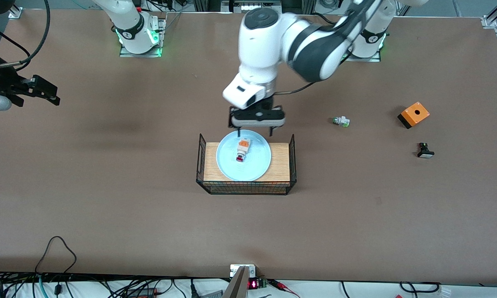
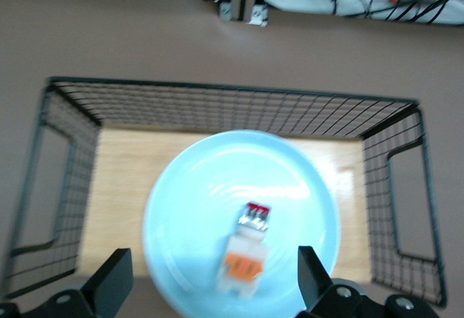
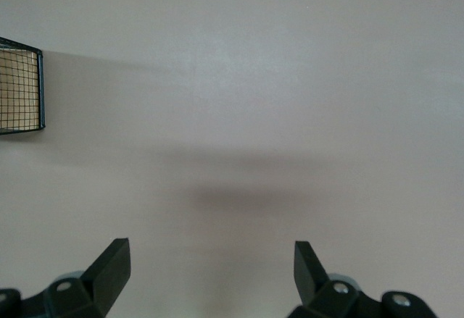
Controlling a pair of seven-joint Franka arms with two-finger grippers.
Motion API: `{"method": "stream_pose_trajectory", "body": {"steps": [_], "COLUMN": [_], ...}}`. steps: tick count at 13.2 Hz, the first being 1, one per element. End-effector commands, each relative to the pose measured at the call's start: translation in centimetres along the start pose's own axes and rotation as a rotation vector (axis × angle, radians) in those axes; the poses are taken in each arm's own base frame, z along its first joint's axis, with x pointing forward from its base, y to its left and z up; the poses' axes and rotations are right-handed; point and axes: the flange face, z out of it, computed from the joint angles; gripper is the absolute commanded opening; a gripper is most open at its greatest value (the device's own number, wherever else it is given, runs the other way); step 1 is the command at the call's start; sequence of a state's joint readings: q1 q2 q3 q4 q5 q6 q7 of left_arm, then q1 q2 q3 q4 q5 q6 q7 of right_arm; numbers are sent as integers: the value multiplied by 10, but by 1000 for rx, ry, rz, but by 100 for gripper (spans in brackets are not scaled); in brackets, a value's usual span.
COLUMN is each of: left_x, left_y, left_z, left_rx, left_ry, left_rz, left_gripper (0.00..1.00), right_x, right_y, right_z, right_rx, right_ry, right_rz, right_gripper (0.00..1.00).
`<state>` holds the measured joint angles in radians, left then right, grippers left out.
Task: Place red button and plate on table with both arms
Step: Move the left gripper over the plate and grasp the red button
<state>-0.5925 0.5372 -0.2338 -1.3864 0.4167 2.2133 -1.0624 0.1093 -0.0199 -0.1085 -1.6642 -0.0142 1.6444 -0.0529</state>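
Note:
The pale blue plate (image 1: 243,155) lies on the wood top of a black wire rack (image 1: 245,188) at the middle of the brown table (image 1: 107,207). The red button (image 1: 242,150) lies on the plate, red cap toward the front camera. My left gripper (image 1: 255,132) is open and empty, over the plate's edge nearest the arm bases. The left wrist view shows its fingers (image 2: 116,278) apart on either side of the button (image 2: 246,249) on the plate (image 2: 181,209). My right gripper (image 1: 45,93) is open and empty over bare table at the right arm's end (image 3: 210,249).
A white piece with a green tip (image 1: 341,121), an orange box with a round hole (image 1: 413,114) and a small black part (image 1: 425,150) lie on the table toward the left arm's end. The rack's wire sides (image 2: 217,108) rise beside the plate; one corner shows in the right wrist view (image 3: 20,90).

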Motion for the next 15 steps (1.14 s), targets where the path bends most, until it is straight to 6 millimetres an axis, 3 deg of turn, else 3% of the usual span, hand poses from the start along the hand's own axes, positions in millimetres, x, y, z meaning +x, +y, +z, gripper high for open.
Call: {"method": "stream_pose_trajectory", "body": {"steps": [1,4,8,9,10,12,15], "left_x": [5,-26,-56,-59,-62,-62,-58], "left_y": [12,11,4,6,9,9,10], "left_z": [27,64,91,91,90,90,82], "left_rx": [-51,8,48,44,39,38,30], "left_ry": [64,40,-11,-17,-20,-21,-13], "left_rz": [-18,66,102,104,105,108,105], "left_gripper": [100,100,100,88,63,33,21], "right_x": [1,-3,-5,-5,-5,-5,-5], "right_y": [-2,-4,-4,-4,-4,0,-2], "right_z": [-3,-5,-4,-4,-5,-5,-5], "right_rx": [1,3,0,0,2,2,2], "right_ry": [12,2,-15,-15,-14,-14,-14], "right_rz": [-3,31,35,37,38,43,29], "right_gripper": [100,100,100,100,100,100,100]}}
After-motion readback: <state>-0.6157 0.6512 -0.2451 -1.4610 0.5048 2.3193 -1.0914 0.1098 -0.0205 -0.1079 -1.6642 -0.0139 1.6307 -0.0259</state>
